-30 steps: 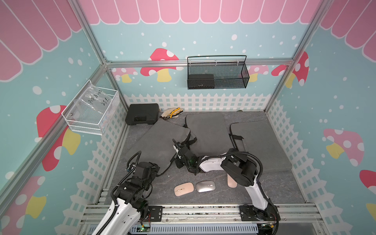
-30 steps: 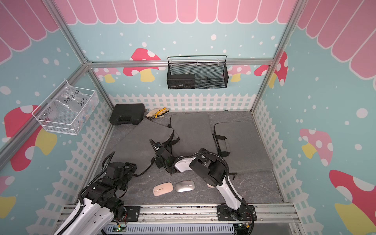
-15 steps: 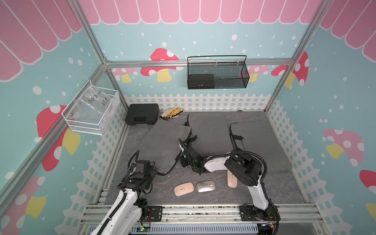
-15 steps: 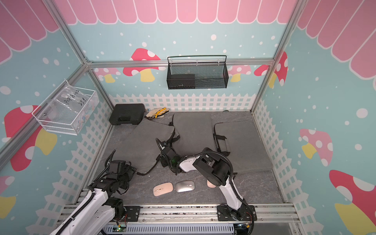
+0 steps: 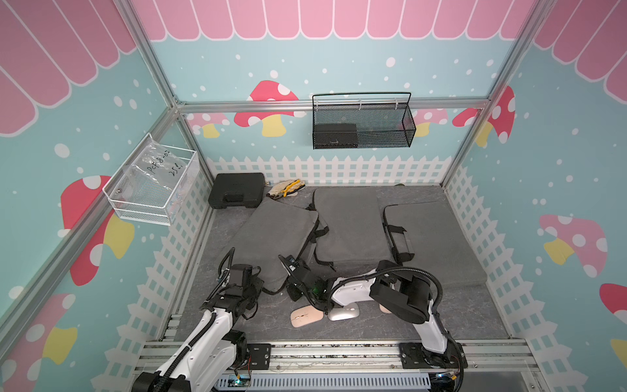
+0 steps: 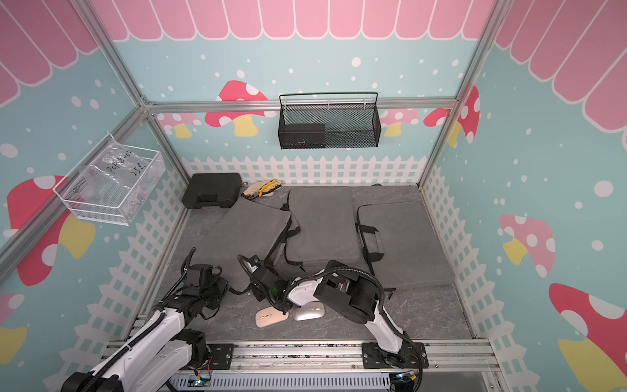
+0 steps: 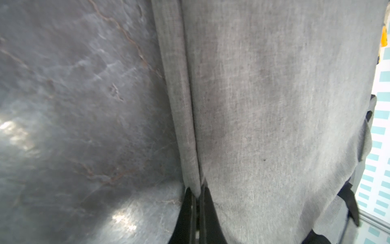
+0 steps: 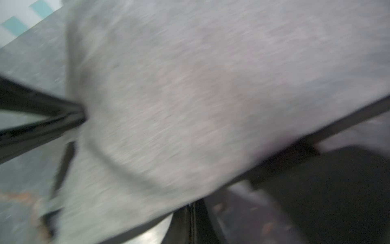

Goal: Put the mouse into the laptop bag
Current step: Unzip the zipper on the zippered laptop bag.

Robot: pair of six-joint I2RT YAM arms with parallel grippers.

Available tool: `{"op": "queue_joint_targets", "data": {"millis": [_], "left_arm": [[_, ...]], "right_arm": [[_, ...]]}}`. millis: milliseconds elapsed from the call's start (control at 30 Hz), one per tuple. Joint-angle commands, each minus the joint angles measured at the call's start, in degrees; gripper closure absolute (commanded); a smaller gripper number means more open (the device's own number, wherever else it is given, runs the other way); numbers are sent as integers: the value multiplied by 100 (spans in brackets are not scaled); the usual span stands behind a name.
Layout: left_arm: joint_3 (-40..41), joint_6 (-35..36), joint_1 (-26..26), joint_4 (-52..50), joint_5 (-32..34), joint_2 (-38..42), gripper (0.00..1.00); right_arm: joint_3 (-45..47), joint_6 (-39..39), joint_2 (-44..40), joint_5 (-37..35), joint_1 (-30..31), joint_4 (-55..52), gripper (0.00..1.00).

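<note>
Three grey laptop bags lie side by side; the left laptop bag (image 5: 271, 234) (image 6: 244, 230) is the one I hold. My left gripper (image 5: 257, 277) (image 6: 222, 284) is at its near left corner. In the left wrist view that gripper (image 7: 197, 195) is shut on the bag's folded edge (image 7: 185, 126). My right gripper (image 5: 292, 276) (image 6: 259, 278) is at the bag's near right corner, and the blurred right wrist view shows it (image 8: 193, 209) shut on the bag's edge (image 8: 190, 105). A pink mouse (image 5: 305, 317) (image 6: 271, 316) and a silver mouse (image 5: 344, 312) (image 6: 308, 312) lie on the floor under the right arm.
A third pinkish mouse (image 5: 385, 308) is half hidden behind the right arm. A black case (image 5: 235, 195) and gloves (image 5: 285, 188) lie at the back left. A black mesh basket (image 5: 363, 122) and a white wire basket (image 5: 152, 185) hang on the walls. A fence rims the floor.
The left gripper went from open to shut on the bag's near left corner. The right gripper moved toward the front, still holding the bag's edge.
</note>
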State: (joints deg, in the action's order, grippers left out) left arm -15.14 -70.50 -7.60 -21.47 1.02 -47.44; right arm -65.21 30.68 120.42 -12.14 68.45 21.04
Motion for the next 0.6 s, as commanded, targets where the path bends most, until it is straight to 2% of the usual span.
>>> {"op": "queue_joint_targets", "data": {"millis": [0, 467, 500, 533, 567], "left_arm": [[86, -238, -144, 241, -140, 124, 100], [62, -892, -790, 82, 231, 358, 100], [55, -925, -827, 89, 234, 371, 95], [39, -939, -874, 85, 239, 382, 85], [22, -943, -913, 78, 252, 393, 71]], "right_arm": [[-16, 183, -19, 291, 396, -296, 100], [778, 500, -586, 498, 653, 28, 100], [842, 508, -648, 450, 650, 35, 100], [927, 505, -731, 364, 646, 36, 100], [1010, 501, -822, 262, 645, 25, 100]]}}
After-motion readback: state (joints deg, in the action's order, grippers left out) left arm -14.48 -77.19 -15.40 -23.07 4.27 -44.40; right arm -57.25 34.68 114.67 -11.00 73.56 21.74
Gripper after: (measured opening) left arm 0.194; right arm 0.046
